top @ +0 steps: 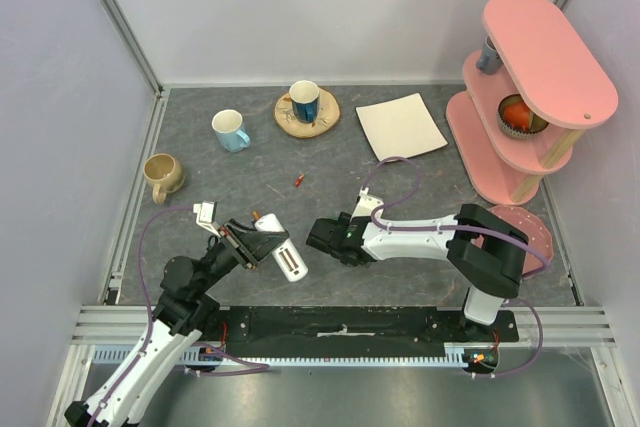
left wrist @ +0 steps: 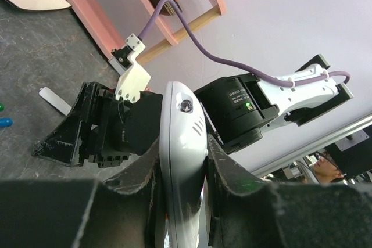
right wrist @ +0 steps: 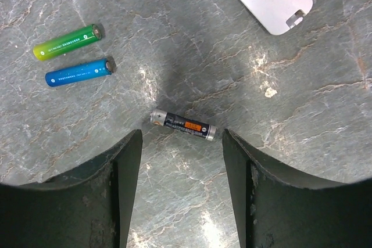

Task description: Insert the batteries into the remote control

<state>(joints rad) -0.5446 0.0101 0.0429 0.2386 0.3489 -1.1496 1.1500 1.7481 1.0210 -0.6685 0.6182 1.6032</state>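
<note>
Left claw (left wrist: 185,156): clamps white remote control (left wrist: 181,114) edge-on. Right claw (right wrist: 181,143): hangs open above black-and-orange battery (right wrist: 183,125) on counter (right wrist: 203,56); green battery (right wrist: 67,42), blue battery (right wrist: 78,72) nearby.

The remote control (left wrist: 183,143) is glossy white plastic, the batteries (right wrist: 183,125) shiny-wrapped with metal ends, the table (right wrist: 192,45) matt, veined grey stone-look.

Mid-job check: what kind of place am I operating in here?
Probably a lab robot test cell, not a home: plain white panels in an aluminium frame wall in a grey tabletop, and the props, a light blue mug and a pink shelf, look staged.
</note>
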